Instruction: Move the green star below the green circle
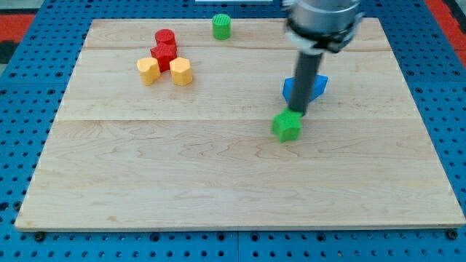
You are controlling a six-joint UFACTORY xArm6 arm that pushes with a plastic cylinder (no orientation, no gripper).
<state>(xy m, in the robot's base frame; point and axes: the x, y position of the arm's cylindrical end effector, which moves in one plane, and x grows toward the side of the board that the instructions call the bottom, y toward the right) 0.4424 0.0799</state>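
The green star [287,126] lies right of the board's centre. The green circle [221,26] stands near the view's top edge of the board, left of the star and far above it. My tip [298,113] rests at the star's upper right edge, touching or nearly touching it. The dark rod rises from there toward the view's top, crossing in front of a blue block [314,87].
The blue block sits just above and right of the star, partly hidden by the rod. Two red blocks [164,48] and two yellow blocks [148,70] [181,72] cluster at the upper left. The wooden board [145,175] lies on a blue pegboard.
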